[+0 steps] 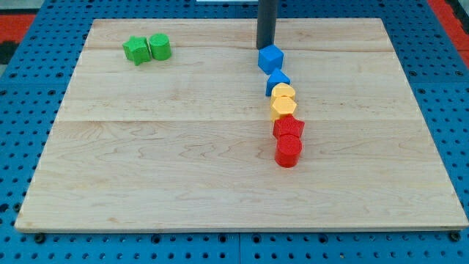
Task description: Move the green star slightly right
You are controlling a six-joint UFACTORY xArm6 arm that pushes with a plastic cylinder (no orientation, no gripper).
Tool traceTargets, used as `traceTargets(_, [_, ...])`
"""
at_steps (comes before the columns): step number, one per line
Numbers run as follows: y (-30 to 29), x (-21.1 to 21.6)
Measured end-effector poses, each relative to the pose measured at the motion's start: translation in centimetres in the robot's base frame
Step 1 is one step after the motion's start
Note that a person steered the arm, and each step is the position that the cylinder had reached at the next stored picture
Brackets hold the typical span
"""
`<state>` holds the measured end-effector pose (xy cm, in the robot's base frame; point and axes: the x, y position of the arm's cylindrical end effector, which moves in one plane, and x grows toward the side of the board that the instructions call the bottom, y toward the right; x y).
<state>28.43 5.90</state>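
The green star point(135, 50) lies near the board's top left corner, touching a green round block point(160, 47) on its right. My tip point(265, 47) is at the top middle of the board, far to the right of the green star. It stands just above and left of a blue cube point(270, 59), close to it or touching it.
Below the blue cube a chain of blocks runs down: a second blue block point(278, 81), two yellow blocks point(283, 92) point(283, 108), a red star-like block point(289, 128) and a red cylinder point(288, 152). The wooden board point(146, 169) lies on a blue perforated table.
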Motion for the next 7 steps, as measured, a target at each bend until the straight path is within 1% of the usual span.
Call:
traceTargets(1, [0.3, 1.9])
traceTargets(2, [1.6, 1.2])
traceTargets(3, [5.2, 0.9])
traceTargets(4, [8.6, -0.7])
traceTargets(5, [10.5, -2.5])
traceTargets(6, [7.6, -9.3])
traceTargets(7, [7.5, -9.2])
